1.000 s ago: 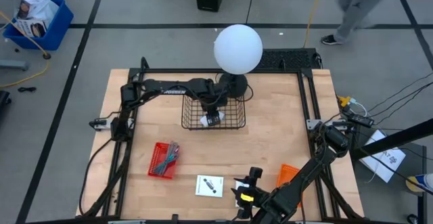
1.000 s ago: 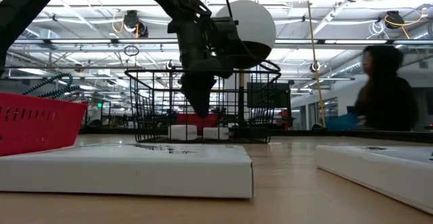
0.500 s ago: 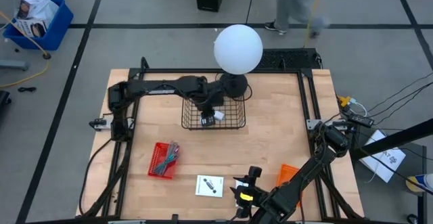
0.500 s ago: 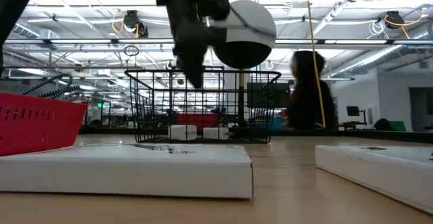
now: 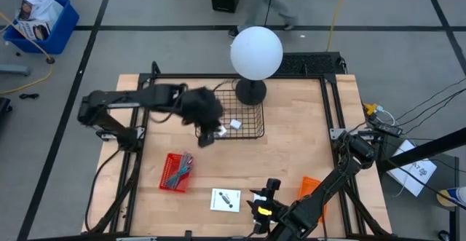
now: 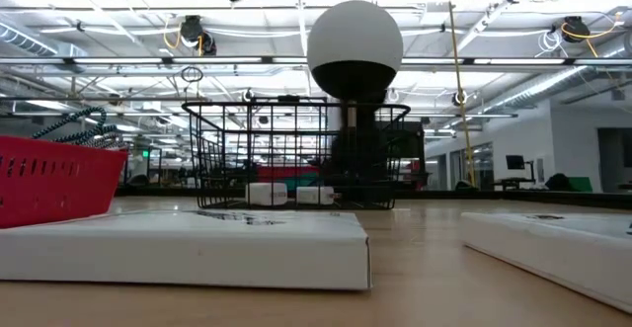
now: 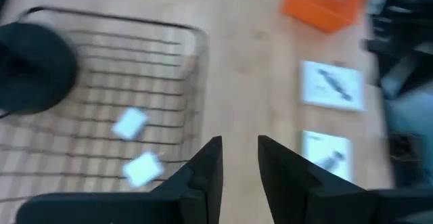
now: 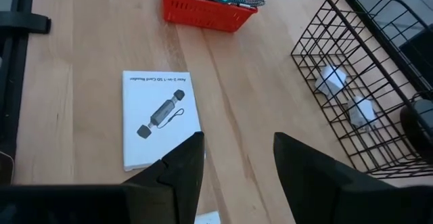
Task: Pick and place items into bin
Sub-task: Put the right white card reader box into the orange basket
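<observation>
Left pincer (image 5: 209, 135) hangs empty over the near-left corner of the black wire basket (image 5: 251, 129).

In the left wrist view its two dark fingers (image 7: 208, 173) stand a little apart and hold nothing. Two small white blocks (image 5: 234, 124) lie inside the basket, one just beside the other, in front of the black stand of the white round lamp (image 5: 256, 52). A white flat card with a black mark (image 5: 225, 199) lies on the wooden tabletop (image 5: 291, 157) near the front edge, to the right of the red plastic tray with cables (image 5: 176, 172). The right pincer (image 8: 231, 158) waits at the front edge, released, with its fingers apart just to the right of this card.
</observation>
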Controlling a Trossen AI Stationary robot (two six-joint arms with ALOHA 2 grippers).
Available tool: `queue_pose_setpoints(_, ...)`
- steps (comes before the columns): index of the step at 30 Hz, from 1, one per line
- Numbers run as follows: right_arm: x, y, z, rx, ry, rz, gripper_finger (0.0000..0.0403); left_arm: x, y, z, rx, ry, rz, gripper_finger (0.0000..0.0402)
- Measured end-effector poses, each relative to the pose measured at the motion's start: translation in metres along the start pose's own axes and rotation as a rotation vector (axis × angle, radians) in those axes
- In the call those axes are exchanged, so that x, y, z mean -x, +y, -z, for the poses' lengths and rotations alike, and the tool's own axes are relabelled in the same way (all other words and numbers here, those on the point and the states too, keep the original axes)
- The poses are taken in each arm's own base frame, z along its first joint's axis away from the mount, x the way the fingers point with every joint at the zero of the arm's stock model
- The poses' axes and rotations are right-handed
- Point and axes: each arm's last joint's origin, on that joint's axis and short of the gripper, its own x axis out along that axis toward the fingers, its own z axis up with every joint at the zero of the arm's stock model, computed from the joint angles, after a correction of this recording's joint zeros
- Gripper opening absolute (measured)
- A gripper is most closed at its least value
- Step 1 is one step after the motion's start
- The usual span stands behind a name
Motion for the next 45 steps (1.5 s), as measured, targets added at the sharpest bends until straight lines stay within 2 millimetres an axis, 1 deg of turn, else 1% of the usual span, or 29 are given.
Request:
queue_pose_setpoints(2, -0.002, 0.001, 0.003, -0.006, -0.004, -0.004, 0.0169, 0.004, -0.019, 0.004, -0.048, -0.008, 0.016, 0.0097)
queue_pose_setpoints(5, -0.006, 0.002, 0.009, 0.015, 0.002, -0.001, 0.0169, 0.004, -0.047, 0.010, -0.114, -0.010, 0.027, 0.0097)
queue_pose_setpoints(8, -0.010, 0.003, 0.016, 0.009, 0.021, -0.007, 0.0169, -0.004, -0.074, 0.017, -0.183, -0.005, 0.026, 0.0097)
queue_pose_setpoints(11, -0.012, 0.002, 0.019, 0.009, 0.046, -0.018, 0.0169, -0.013, -0.103, 0.027, -0.261, -0.022, -0.020, 0.0097)
queue_pose_setpoints(13, -0.014, 0.001, 0.018, 0.000, 0.050, -0.021, 0.0169, -0.022, -0.118, 0.035, -0.308, -0.038, -0.047, 0.0097)
queue_pose_setpoints(16, -0.015, 0.000, 0.017, -0.041, 0.059, -0.020, 0.0166, -0.039, -0.132, 0.053, -0.347, -0.037, -0.030, 0.0097)
queue_pose_setpoints(18, -0.015, -0.001, 0.016, -0.076, 0.085, -0.041, 0.0154, -0.054, -0.142, 0.064, -0.342, -0.086, 0.050, 0.0093)
queue_pose_setpoints(21, -0.015, -0.004, 0.014, -0.120, 0.141, -0.093, 0.0114, -0.077, -0.156, 0.086, -0.343, -0.147, 0.208, 0.0069)
queue_pose_setpoints(23, -0.016, -0.005, 0.012, -0.142, 0.160, -0.108, 0.0076, -0.086, -0.163, 0.098, -0.325, -0.190, 0.261, 0.0043)
queue_pose_setpoints(25, -0.019, -0.006, 0.012, -0.157, 0.192, -0.127, 0.0032, -0.092, -0.165, 0.108, -0.299, -0.233, 0.288, 0.0015)
queue_pose_setpoints(27, -0.022, -0.007, 0.011, -0.175, 0.237, -0.157, 0.0009, -0.099, -0.163, 0.117, -0.260, -0.240, 0.283, 0.0007)
queue_pose_setpoints(31, -0.029, -0.011, 0.010, -0.273, 0.339, -0.197, 0.0010, -0.105, -0.162, 0.125, -0.183, -0.252, 0.333, 0.0013)
queue_pose_setpoints(35, -0.032, -0.016, 0.013, -0.310, 0.443, -0.199, 0.0002, -0.119, -0.159, 0.128, -0.128, -0.268, 0.349, 0.0014)
queue_pose_setpoints(38, -0.028, -0.018, 0.018, -0.342, 0.484, -0.152, 0.0001, -0.129, -0.164, 0.122, -0.094, -0.341, 0.382, 0.0012)
queue_pose_setpoints(41, -0.023, -0.017, 0.025, -0.391, 0.555, -0.134, 0.0001, -0.150, -0.170, 0.127, -0.080, -0.346, 0.429, 0.0004)
queue_pose_setpoints(45, -0.021, -0.011, 0.044, -0.486, 0.631, -0.122, 0.0001, -0.184, -0.168, 0.132, -0.012, -0.347, 0.450, 0.0010)
